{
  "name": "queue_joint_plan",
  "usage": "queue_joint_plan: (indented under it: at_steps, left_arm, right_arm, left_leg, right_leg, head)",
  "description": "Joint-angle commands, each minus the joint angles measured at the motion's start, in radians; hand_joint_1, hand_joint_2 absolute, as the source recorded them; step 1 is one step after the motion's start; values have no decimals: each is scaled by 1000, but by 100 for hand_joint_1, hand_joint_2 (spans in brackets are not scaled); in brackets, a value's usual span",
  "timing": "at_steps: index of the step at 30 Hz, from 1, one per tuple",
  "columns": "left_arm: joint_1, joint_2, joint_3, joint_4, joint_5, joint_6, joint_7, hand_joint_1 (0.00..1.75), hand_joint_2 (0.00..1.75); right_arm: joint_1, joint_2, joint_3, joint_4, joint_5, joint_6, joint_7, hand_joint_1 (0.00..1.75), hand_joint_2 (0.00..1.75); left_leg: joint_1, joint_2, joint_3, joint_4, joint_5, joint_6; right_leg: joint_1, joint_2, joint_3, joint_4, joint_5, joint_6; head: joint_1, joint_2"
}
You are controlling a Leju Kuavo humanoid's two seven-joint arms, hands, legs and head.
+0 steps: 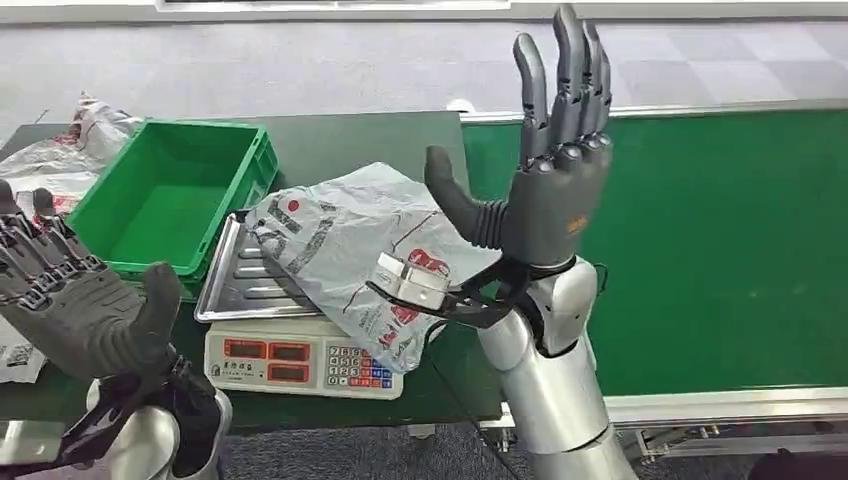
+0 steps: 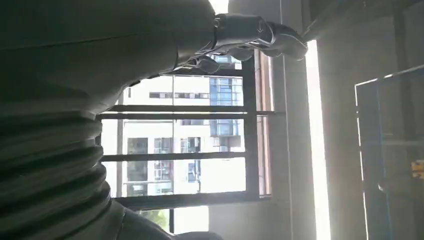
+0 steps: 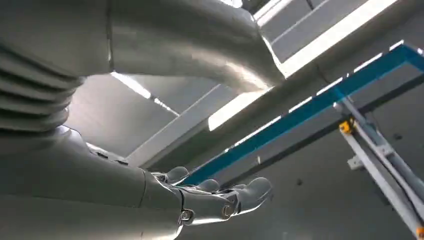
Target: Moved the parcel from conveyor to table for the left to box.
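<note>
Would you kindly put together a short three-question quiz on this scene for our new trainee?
1. True or false: the grey parcel lies in the green bin.
2. What is the parcel resting on? A) the conveyor belt B) the scale C) the floor
3. Fill in: the right hand is raised with its fingers ____ and holds nothing; the left hand is likewise empty.

Key: 1 false, it lies beside the bin, on the scale's tray; 2 B; 3 spread.

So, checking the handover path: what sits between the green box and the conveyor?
In the head view, the scale with the parcel lying on its tray.
</note>
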Motion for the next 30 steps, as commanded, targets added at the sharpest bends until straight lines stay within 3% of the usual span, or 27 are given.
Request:
queue_joint_plan:
  at_steps: [1, 3, 5, 6, 7, 10, 11, 15, 20, 26, 30]
  left_arm:
    - [-39, 58, -63, 179, -17, -57, 0, 0, 175]
    - [-82, 57, -74, 328, -115, -112, 22, 0, 175]
    - [-187, 47, -104, 535, -285, -172, 110, 0, 175]
    - [-211, 40, -109, 582, -304, -183, 121, 0, 175]
    - [-273, 15, -122, 728, -438, -156, 158, 0, 175]
    - [-288, 7, -128, 765, -452, -160, 163, 0, 175]
    - [-288, 7, -128, 765, -452, -160, 163, 0, 175]
    - [-352, -24, -187, 924, -582, -187, 202, 0, 175]
    - [-501, -106, -298, 1221, -720, -252, 242, 0, 175]
    - [-501, -106, -298, 1221, -720, -252, 242, 0, 175]
    - [-501, -106, -298, 1221, -720, -252, 242, 0, 175]
  right_arm:
    - [24, 2, -118, -146, 31, 3, -13, 0, 0]
    - [34, 2, -156, -293, 17, 3, -20, 0, 0]
    - [62, 2, -241, -400, -223, 3, -152, 0, 0]
    - [68, 2, -245, -423, -242, 3, -152, 0, 0]
    - [93, 2, -223, -496, -354, 3, -152, 0, 175]
    - [106, 2, -220, -521, -370, 3, -152, 0, 175]
    - [106, 2, -220, -521, -370, 3, -152, 0, 175]
    - [153, 2, -141, -655, -458, 3, -152, 0, 175]
    - [185, 2, -85, -722, -495, 3, -152, 0, 175]
    - [185, 2, -85, -722, -495, 3, -152, 0, 175]
    - [185, 2, -85, -722, -495, 3, -152, 0, 175]
  left_leg:
    - [1, -6, 3, -4, 1, -3]
    - [0, -4, 1, -2, 1, -2]
    - [1, -11, 2, -4, 2, -3]
    - [1, -15, 0, -2, 3, -2]
    - [0, -15, 0, -2, 3, -1]
    - [0, -18, 2, -3, 4, -2]
    - [-1, -10, 1, -1, 2, -1]
    - [0, -2, 3, -1, 0, -2]
    - [-1, -10, 3, -2, 1, -2]
    - [-2, 0, 3, -2, 0, -1]
    - [-1, -1, 4, -3, 0, -2]
  right_leg:
    - [1, -3, 4, -4, 0, 1]
    - [0, -2, 2, -1, 0, 1]
    - [0, -7, 4, -3, -1, 2]
    - [0, -12, 4, -2, -2, 1]
    - [0, -13, 2, -2, -2, 1]
    - [1, -14, 6, -4, 0, 2]
    - [0, -8, 3, -2, 0, 1]
    - [-1, -1, 3, -3, 0, 2]
    - [-2, -7, 5, -3, 0, 3]
    - [-2, 2, 2, -2, 1, 3]
    - [-2, 1, 3, -3, 1, 3]
  head:
    - [0, 0]
    - [0, 0]
    - [0, 0]
    - [0, 0]
    - [0, 0]
    - [1, 0]
    - [0, 0]
    - [0, 0]
    - [0, 0]
    - [0, 0]
    - [0, 0]
